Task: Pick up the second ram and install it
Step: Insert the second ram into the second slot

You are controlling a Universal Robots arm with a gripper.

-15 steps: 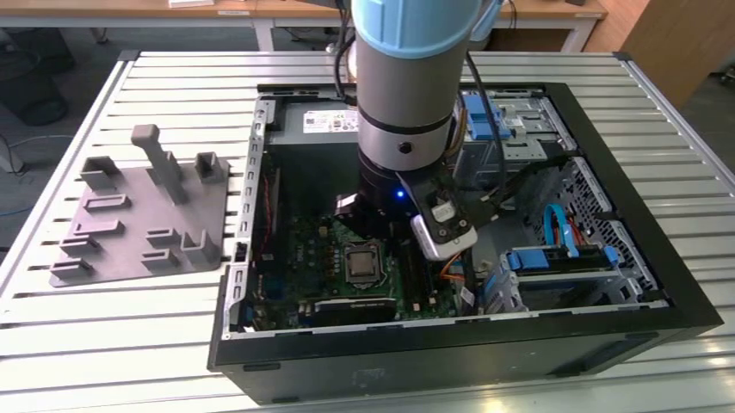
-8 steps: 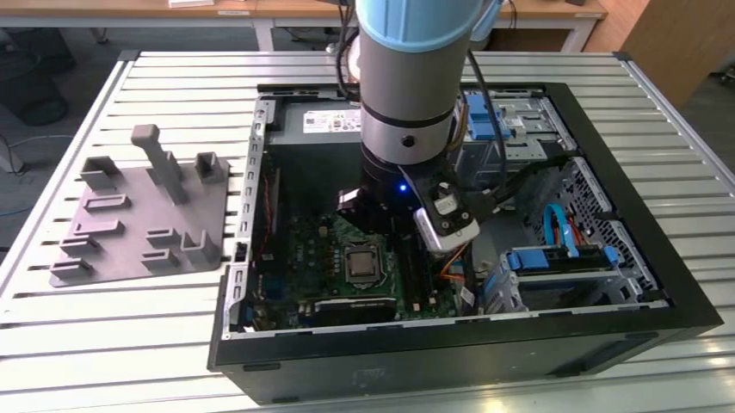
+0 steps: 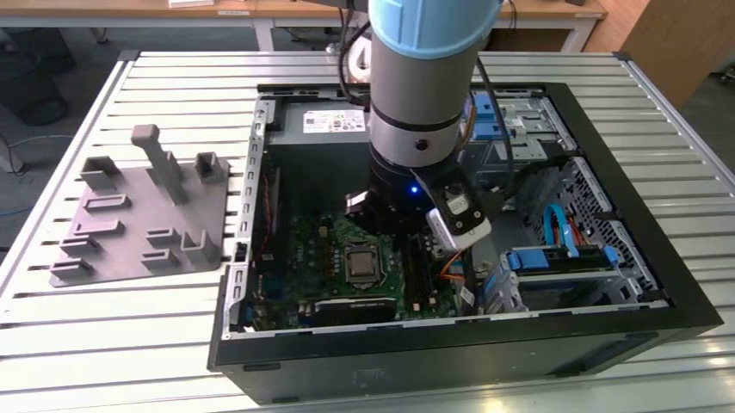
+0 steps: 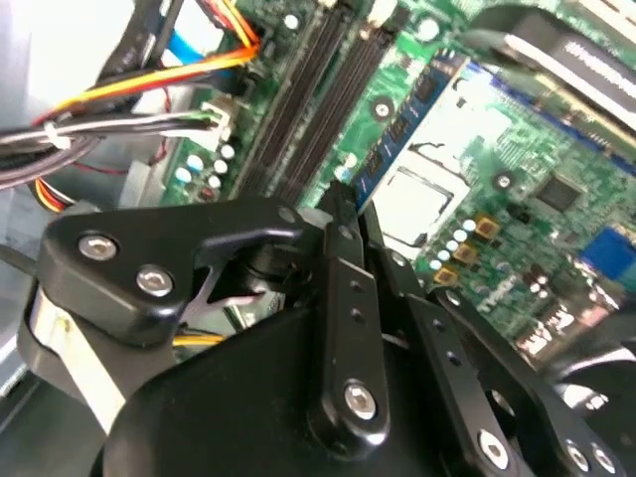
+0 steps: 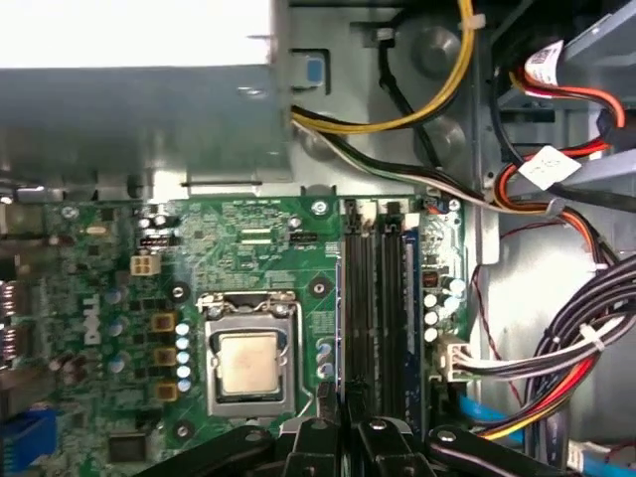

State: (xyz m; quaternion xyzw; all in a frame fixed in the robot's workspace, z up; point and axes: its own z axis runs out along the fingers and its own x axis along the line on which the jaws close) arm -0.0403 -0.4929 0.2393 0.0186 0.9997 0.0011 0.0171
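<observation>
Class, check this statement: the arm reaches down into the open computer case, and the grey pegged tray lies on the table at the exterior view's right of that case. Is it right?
One detail is wrong. The grey pegged tray lies on the table at the exterior view's left of the computer case, as the exterior view shows. The arm does reach down into the open case.

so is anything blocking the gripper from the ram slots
Nothing visible does. The gripper hangs right over the bare black slots; a blue stick sits in its jaws, and the cables lie off to the side.
</observation>
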